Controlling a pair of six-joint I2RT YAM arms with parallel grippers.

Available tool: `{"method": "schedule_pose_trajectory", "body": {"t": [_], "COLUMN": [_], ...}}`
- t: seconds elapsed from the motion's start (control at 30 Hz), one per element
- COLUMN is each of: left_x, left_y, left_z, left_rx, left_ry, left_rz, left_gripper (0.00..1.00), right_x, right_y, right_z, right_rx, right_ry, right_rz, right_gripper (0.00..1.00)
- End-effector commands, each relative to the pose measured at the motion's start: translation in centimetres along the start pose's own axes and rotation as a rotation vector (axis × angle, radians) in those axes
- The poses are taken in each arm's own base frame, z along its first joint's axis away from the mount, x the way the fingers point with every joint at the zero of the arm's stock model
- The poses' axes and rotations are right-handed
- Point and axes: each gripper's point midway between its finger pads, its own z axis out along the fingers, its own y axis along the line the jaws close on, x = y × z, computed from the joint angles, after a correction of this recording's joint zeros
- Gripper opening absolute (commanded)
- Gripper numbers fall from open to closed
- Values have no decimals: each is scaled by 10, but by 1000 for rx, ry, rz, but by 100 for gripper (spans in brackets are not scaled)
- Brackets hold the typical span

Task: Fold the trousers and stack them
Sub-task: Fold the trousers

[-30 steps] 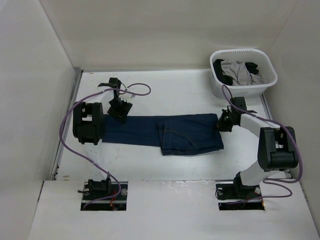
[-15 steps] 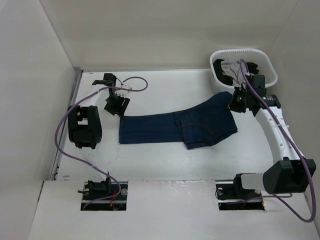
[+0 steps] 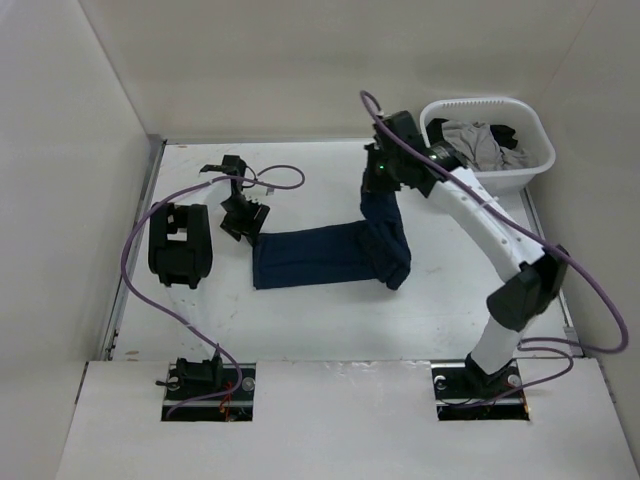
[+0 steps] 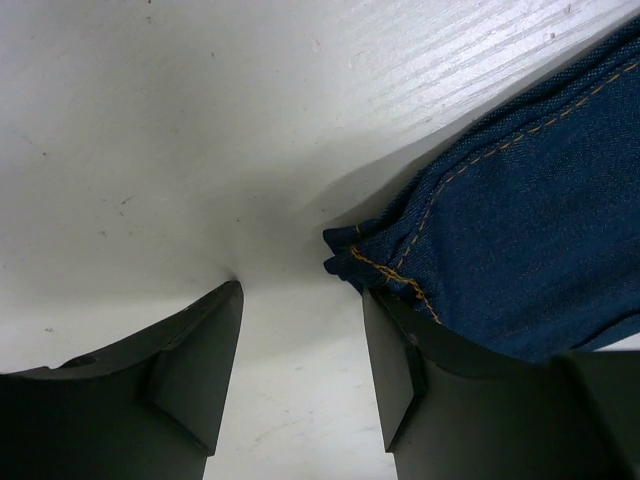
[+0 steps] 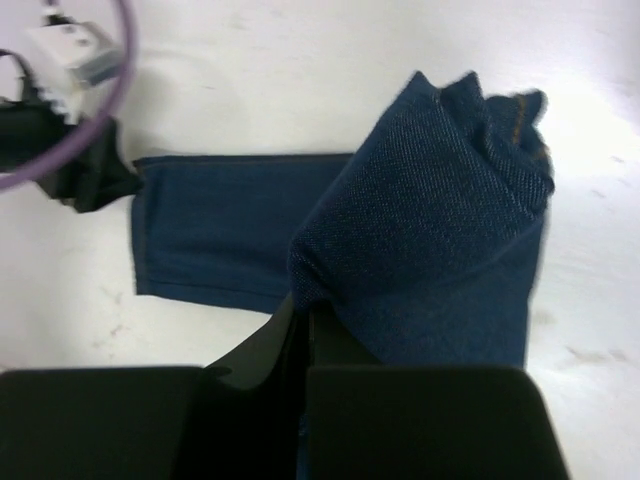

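Note:
The dark navy trousers (image 3: 320, 258) lie along the table, legs flat toward the left. My right gripper (image 3: 378, 185) is shut on the waist end and holds it up, so the cloth hangs in a fold above the legs. In the right wrist view the bunched denim (image 5: 440, 230) fills the space over my shut right gripper (image 5: 305, 305), with the flat legs behind. My left gripper (image 3: 245, 225) is open and low at the legs' far left corner. In the left wrist view the stitched hem corner (image 4: 520, 260) lies just ahead of the right finger, with bare table between the jaws of the left gripper (image 4: 300, 300).
A white laundry basket (image 3: 487, 165) with grey and dark clothes (image 3: 478, 142) stands at the back right. The box's walls close in the left, back and right sides. Purple cables loop near both arms. The left gripper also shows in the right wrist view (image 5: 70, 170).
My right gripper has lifted the waist end from the right side and carried it up and left over the legs. The trousers slid right. The left gripper stayed by the hem.

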Motion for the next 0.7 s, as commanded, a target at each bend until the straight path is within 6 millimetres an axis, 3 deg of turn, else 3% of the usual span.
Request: {"method": "schedule_pose_trajectory", "body": {"t": [0.0, 0.1, 0.2, 0.43, 0.57, 0.67], "left_x": [2, 7, 10, 13, 14, 15], "left_y": [-3, 0, 7, 23, 29, 30], "left_z": [18, 22, 22, 24, 26, 27], "left_rx": [46, 57, 64, 81, 80, 81], "left_ry": [-7, -5, -8, -20, -18, -16], "left_rz": [-35, -49, -72, -125, -136, -138], "left_gripper": [50, 49, 49, 49, 49, 49], "right_x": [-25, -19, 2, 65, 83, 89], "right_y": [59, 108, 142, 196, 230, 243], "right_z": [4, 23, 43, 90, 104, 111], "right_rx": [-84, -150, -195, -296, -385, -413], "right_ry": [-88, -79, -35, 68, 69, 62], "right_rz": [1, -35, -57, -110, -121, -100], "right_gripper": [0, 0, 0, 0, 1, 5]}}
